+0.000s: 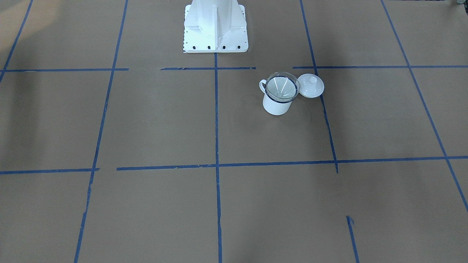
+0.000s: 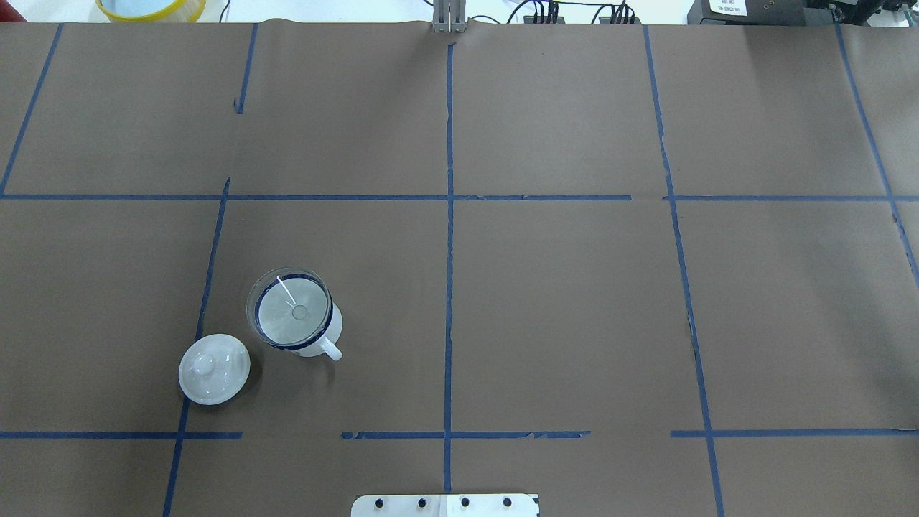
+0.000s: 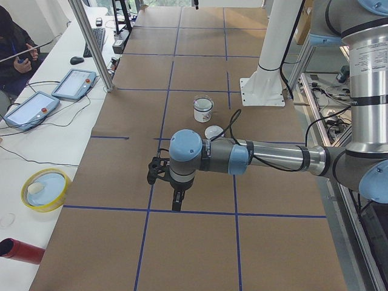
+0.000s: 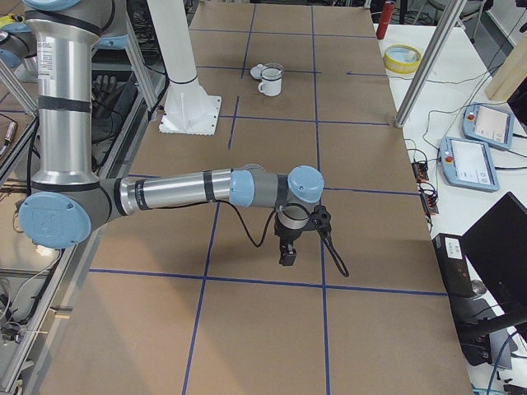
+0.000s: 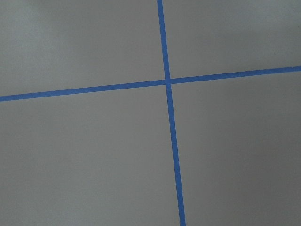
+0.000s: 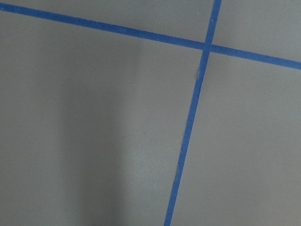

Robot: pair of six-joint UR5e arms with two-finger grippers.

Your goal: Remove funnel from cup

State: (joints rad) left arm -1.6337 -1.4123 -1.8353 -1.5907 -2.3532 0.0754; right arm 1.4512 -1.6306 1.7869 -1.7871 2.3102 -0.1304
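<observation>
The clear funnel (image 1: 281, 87) sits mouth-up in the white mug with a dark blue rim, the cup (image 1: 277, 105), which stands upright on the brown table. In the overhead view the funnel (image 2: 290, 310) covers the cup (image 2: 321, 343), whose handle points toward the robot. The left gripper (image 3: 177, 200) shows only in the exterior left view, hanging above the table well short of the cup (image 3: 203, 111). The right gripper (image 4: 287, 257) shows in the exterior right view and just at the top edge of the exterior left view, far from the cup (image 4: 271, 83). I cannot tell whether either is open or shut. Both wrist views show only table and tape.
A round white knobbed lid (image 1: 311, 85) lies beside the cup, also in the overhead view (image 2: 214, 368). The robot's white base (image 1: 215, 25) stands behind the cup. Blue tape lines cross the brown table. A yellow bowl (image 3: 45, 189) and tablets lie beyond the far edge.
</observation>
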